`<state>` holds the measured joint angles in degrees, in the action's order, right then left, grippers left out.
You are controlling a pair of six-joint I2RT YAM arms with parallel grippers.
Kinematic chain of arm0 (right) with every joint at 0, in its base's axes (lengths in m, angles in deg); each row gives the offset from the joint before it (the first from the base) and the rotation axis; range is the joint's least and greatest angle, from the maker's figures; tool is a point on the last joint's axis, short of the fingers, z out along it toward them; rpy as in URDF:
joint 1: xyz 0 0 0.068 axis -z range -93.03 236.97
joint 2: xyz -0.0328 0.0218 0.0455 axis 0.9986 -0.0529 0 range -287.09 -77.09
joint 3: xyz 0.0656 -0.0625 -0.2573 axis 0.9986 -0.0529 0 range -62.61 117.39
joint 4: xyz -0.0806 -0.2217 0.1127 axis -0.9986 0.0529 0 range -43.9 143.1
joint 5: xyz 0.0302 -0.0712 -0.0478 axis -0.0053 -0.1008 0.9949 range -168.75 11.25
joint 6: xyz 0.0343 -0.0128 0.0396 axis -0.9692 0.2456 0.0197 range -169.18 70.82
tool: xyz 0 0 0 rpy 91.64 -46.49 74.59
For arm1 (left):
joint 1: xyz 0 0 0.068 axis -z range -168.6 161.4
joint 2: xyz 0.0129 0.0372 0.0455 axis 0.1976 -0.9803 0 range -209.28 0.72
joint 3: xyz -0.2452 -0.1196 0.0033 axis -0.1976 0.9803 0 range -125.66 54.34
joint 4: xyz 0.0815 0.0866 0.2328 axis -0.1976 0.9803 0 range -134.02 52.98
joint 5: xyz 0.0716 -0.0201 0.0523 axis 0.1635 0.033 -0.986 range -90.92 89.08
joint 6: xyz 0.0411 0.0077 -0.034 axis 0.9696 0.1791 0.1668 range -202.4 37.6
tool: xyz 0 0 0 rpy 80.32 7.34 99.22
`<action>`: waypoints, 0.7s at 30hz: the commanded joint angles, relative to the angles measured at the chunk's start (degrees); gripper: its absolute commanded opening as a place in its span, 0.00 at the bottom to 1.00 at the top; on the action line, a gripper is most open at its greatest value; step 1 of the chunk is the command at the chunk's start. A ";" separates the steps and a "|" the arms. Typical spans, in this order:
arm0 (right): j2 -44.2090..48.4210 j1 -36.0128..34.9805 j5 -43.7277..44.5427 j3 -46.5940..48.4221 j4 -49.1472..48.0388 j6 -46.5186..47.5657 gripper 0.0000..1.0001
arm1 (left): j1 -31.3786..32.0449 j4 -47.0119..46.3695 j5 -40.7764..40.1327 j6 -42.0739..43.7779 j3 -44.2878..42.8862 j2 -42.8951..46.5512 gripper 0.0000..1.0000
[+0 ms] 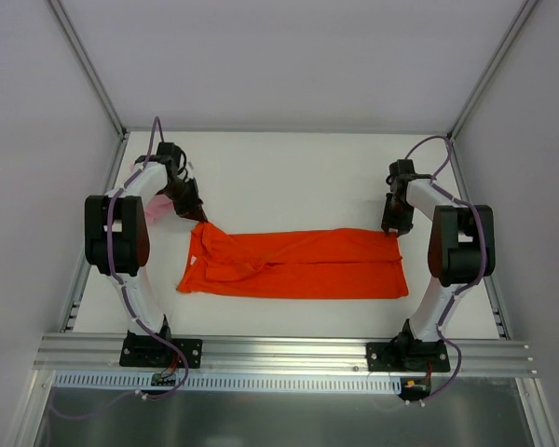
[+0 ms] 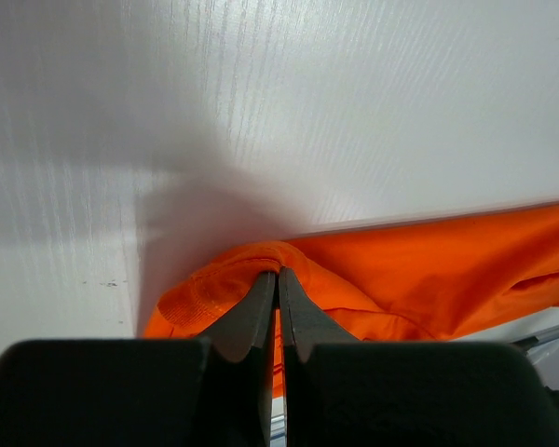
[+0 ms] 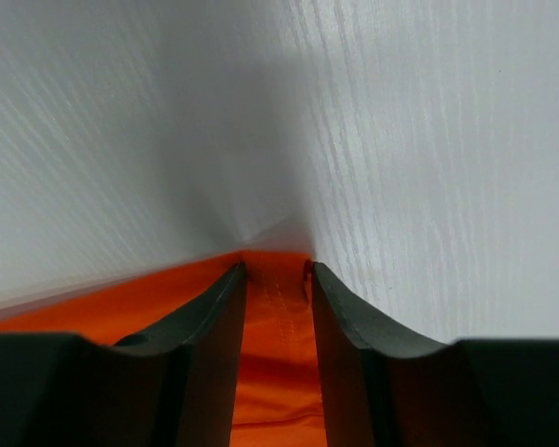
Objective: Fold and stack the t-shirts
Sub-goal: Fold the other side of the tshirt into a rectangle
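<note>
The orange-red t-shirt [image 1: 298, 264] lies as a long folded band across the table's middle. My left gripper [image 1: 196, 215] is at its far left corner; in the left wrist view the gripper [image 2: 278, 273] is shut on a raised fold of the shirt [image 2: 429, 270]. My right gripper [image 1: 392, 232] is at the far right corner. In the right wrist view it [image 3: 275, 268] is open, its jaws down either side of the shirt's hemmed corner [image 3: 276, 326]. A bit of the pink t-shirt [image 1: 155, 209] shows behind my left arm, mostly hidden.
The white table [image 1: 289, 177] is walled by white panels at the back and sides. An aluminium rail [image 1: 279, 352] runs along the near edge by the arm bases.
</note>
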<state>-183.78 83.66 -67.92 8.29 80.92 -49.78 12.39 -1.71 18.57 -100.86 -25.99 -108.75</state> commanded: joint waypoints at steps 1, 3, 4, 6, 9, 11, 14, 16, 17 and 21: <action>0.26 0.59 -0.90 0.03 -0.90 0.16 0.38 | -0.64 0.76 0.91 1.32 -1.75 0.84 0.00; 0.00 0.67 -1.25 0.04 -1.08 0.16 0.22 | -0.64 0.50 0.91 1.32 -1.58 0.92 0.00; 0.17 0.67 -1.25 -0.14 -1.34 0.16 0.15 | -0.64 0.41 0.82 1.23 -1.49 0.93 0.00; 0.35 0.76 -0.99 -0.23 -1.78 0.16 0.01 | -0.64 -0.20 0.99 1.23 -1.49 1.10 0.00; 0.61 1.11 -0.90 0.03 -2.04 1.82 0.01 | -0.64 -0.91 1.43 1.23 -1.40 1.28 0.00; 0.87 1.55 -0.90 0.21 -2.05 2.27 0.01 | -1.95 -1.26 2.39 1.14 -1.58 1.89 0.00; 1.31 2.25 -1.16 0.21 -2.13 2.71 0.01 | -2.14 -1.70 2.66 0.97 -1.67 3.21 0.00; 1.23 2.43 -1.25 0.30 -2.05 3.15 0.01 | -2.14 -1.70 3.28 0.88 -2.10 3.56 0.00; 1.31 2.43 -1.42 0.30 -2.05 3.24 0.01 | -2.14 -1.26 3.63 0.88 -2.45 3.82 0.00; 1.31 2.43 -1.42 -0.05 -2.22 3.59 0.01 | -2.22 -0.21 3.63 1.23 -3.60 4.35 0.00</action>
<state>-183.80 85.41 -69.80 8.29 79.57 -47.53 10.42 -2.68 20.23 -100.86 -26.93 -108.16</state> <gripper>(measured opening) 0.028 0.008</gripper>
